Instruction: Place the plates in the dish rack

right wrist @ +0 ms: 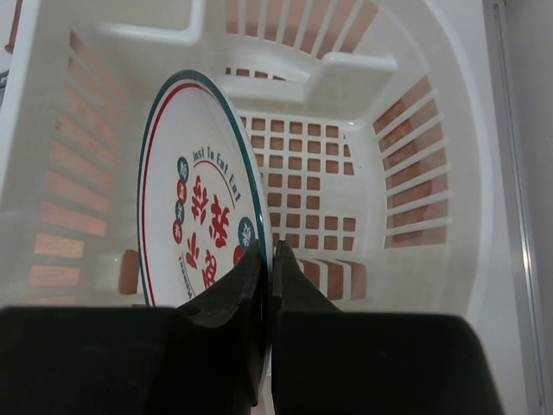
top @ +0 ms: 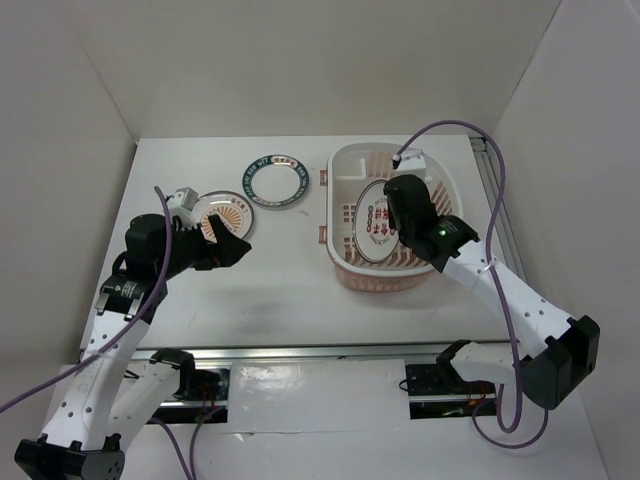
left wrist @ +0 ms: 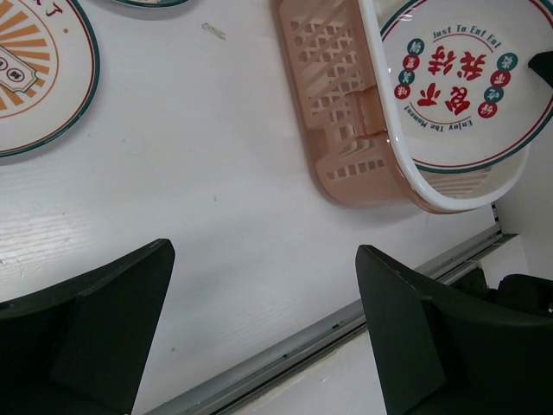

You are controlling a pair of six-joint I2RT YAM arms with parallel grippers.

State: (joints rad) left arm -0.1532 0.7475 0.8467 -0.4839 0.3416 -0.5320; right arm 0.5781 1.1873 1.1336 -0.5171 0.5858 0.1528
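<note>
My right gripper [top: 400, 215] is shut on the rim of the white plate with red marks [right wrist: 194, 216] and holds it on edge inside the pink and white dish rack [top: 440, 180], near its left wall. That plate also shows in the top view [top: 368, 225] and the left wrist view [left wrist: 458, 78]. The teal-ringed plate [top: 276, 181] lies flat on the table left of the rack. The orange-centred plate [top: 222, 215] lies further left. My left gripper [top: 232, 250] is open and empty, just in front of the orange plate [left wrist: 34, 78].
The rack [left wrist: 346, 112] stands at the right of the white table. A metal rail [top: 330, 352] runs along the near edge. White walls close in the back and sides. A purple cable [top: 495, 170] arcs over the rack's right side.
</note>
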